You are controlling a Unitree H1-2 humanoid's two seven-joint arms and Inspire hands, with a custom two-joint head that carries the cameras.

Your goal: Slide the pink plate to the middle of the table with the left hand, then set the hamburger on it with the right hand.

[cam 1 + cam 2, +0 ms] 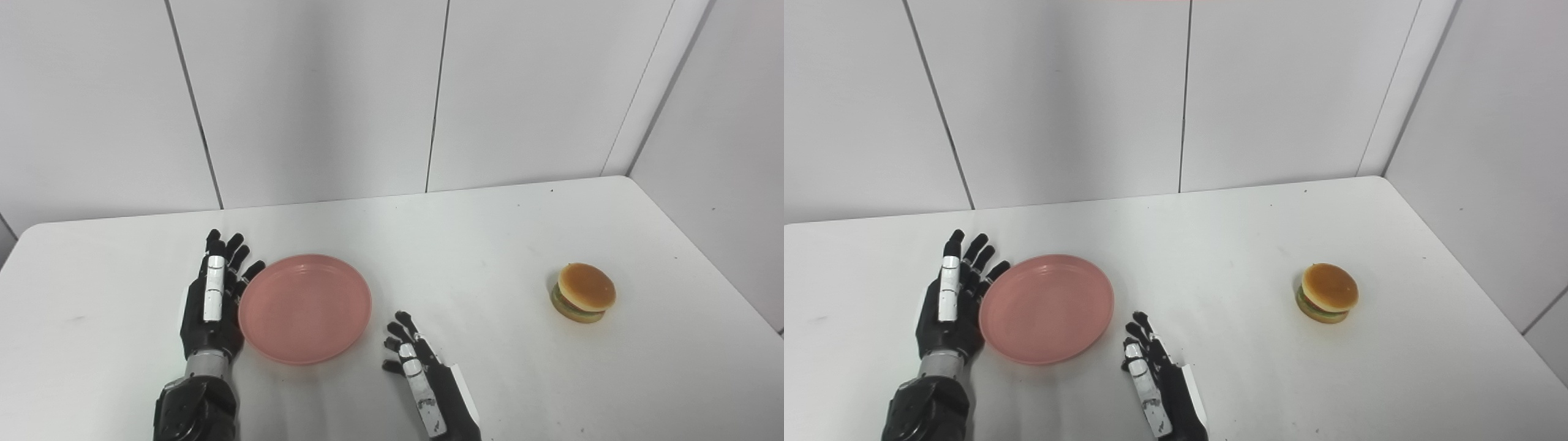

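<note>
A pink plate (pixel 305 308) lies empty on the white table (pixel 465 245), left of the middle. My left hand (pixel 214 300) is open, fingers straight, set edge-on against the plate's left rim. My right hand (pixel 419 373) is open and empty, resting on the table just right of the plate's near edge, apart from it. A hamburger (pixel 583 293) with a tan bun stands upright on the table's right side, far from both hands. The same scene shows in the right eye view: plate (pixel 1046 308), left hand (pixel 950 306), right hand (pixel 1154 380), hamburger (pixel 1328 292).
White wall panels (pixel 318 98) rise behind the table and along its right side. The table's right edge (pixel 704 257) runs close to the hamburger. Bare tabletop lies between the plate and the hamburger.
</note>
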